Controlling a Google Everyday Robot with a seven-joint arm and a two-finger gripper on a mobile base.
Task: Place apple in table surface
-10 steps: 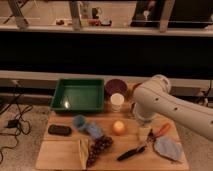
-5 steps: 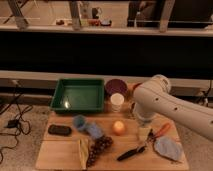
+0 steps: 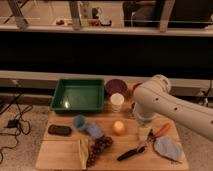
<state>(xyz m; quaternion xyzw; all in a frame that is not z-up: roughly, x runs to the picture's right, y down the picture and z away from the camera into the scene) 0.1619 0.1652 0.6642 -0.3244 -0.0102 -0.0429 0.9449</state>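
Grape bunch (image 3: 100, 146) nearest, dark, lying on table surface (image 3: 60, 156). Black-handled tool (image 3: 131, 152) and grey-blue cloth (image 3: 167, 148) to its right. Next row back: flat black object (image 3: 59, 130), blue lump (image 3: 87, 126), then apple (image 3: 118, 128), resting on the planks and apart from its neighbours. Gripper (image 3: 144, 132) just right of apple, pointing down, jaws spread, holding nothing. Orange handles (image 3: 162, 131) to the right of it. Farther back: white cup (image 3: 117, 101), dark bowl (image 3: 116, 86), green tray (image 3: 80, 94).

apple (image 3: 118, 127) on table surface (image 3: 59, 154), before cup (image 3: 117, 101); gripper (image 3: 144, 134) just right of apple; tray (image 3: 79, 95) behind left.
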